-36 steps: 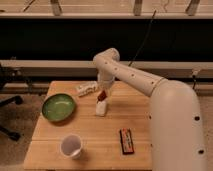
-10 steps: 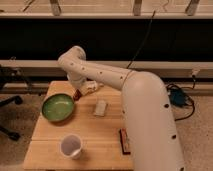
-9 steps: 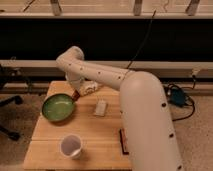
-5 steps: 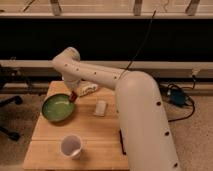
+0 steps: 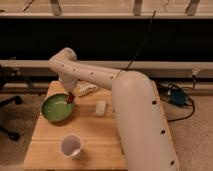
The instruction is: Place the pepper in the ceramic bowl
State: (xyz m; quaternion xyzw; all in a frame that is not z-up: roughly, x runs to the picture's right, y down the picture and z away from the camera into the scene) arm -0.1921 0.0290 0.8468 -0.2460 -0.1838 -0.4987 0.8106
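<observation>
The big white arm (image 5: 135, 107) fills the right side of the view, reaching across the wooden counter (image 5: 100, 142) toward its far left corner. The counter itself is pale butcher-block; behind it runs a dark wall panel with a bright rail along the top, cables trail on the floor to the right, and a chair base shows at the left edge.

Near the counter's left edge, toward the back, sits the green bowl (image 5: 54, 111), the largest dish here. A white cup (image 5: 71, 146) stands close to the front edge, a small pale block (image 5: 101, 107) lies near the middle, and a whitish packet (image 5: 86, 89) lies by the back edge.

The end effector (image 5: 70, 98) hangs over the bowl's right rim, pointing down. A small reddish thing shows at its tip, which I take to be the pepper (image 5: 70, 99), so it looks clamped on the pepper, held just above the bowl's inner edge.

The carrying looks done and the drop is the step in hand. The next move calls for easing slightly further over the bowl's middle, then letting go so the pepper lands inside, not on the rim.
</observation>
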